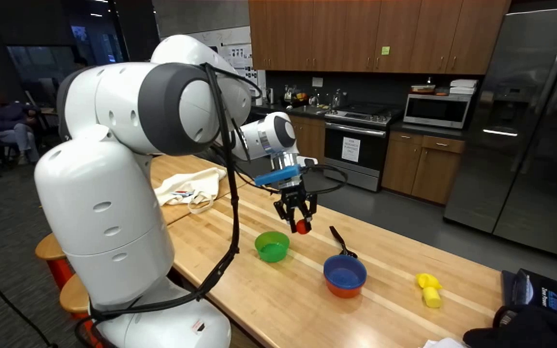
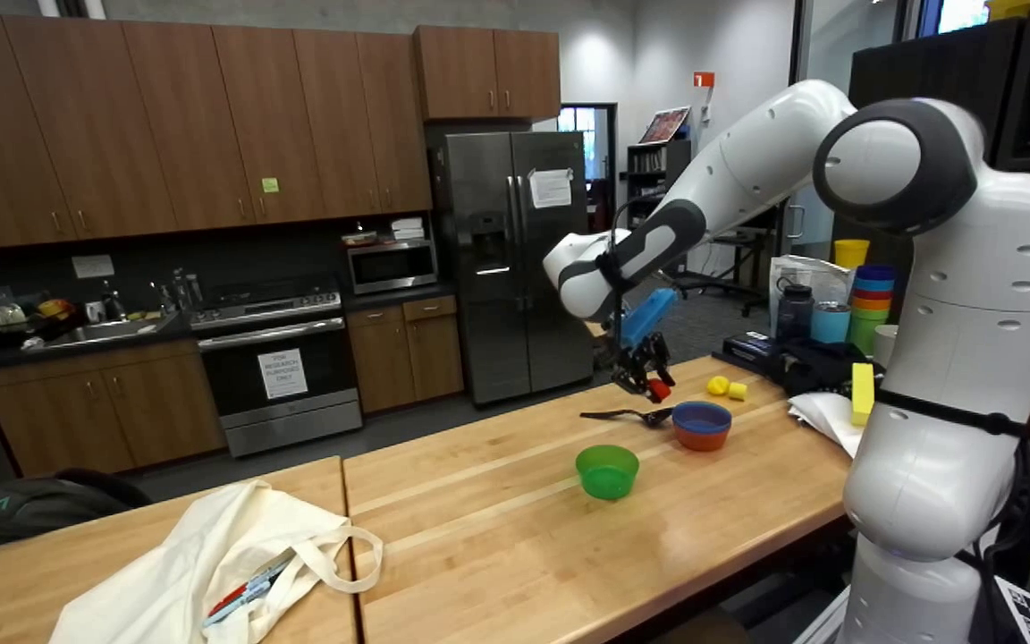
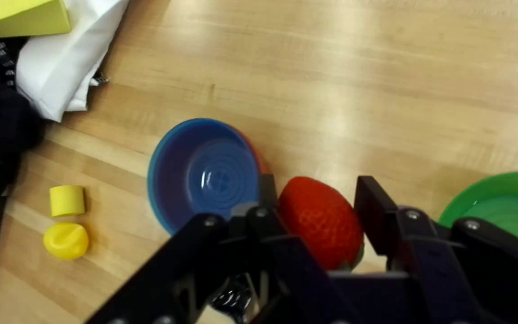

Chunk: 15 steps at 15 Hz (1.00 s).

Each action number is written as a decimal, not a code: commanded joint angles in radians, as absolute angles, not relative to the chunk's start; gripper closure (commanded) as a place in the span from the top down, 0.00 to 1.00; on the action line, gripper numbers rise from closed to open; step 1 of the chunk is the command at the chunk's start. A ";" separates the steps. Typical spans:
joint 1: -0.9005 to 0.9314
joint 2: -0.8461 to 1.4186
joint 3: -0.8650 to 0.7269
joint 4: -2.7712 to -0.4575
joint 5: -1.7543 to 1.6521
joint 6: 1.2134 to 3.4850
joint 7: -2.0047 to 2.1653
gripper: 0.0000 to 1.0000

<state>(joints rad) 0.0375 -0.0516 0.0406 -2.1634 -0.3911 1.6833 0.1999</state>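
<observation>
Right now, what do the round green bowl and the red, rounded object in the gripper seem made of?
Round green bowl: probably plastic, smooth and glossy; bright highlights show inside.
Red, rounded object: perhaps moulded plastic or rubber, rather matte; its skin looks dimpled. Hardness is unclear.

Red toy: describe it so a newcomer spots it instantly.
Follow the white robot arm out over the wooden table to its black gripper. The red toy, rounded and bumpy-looking, is clamped there. Unlike the green bowl and the blue bowl below, it hangs in mid-air.
</observation>
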 commanded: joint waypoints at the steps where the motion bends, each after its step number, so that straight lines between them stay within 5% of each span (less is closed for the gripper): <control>1: 0.009 0.000 0.017 -1.988 -0.368 1.648 0.210 0.22; 15: 0.062 0.205 0.016 -1.729 -0.389 1.630 0.385 0.22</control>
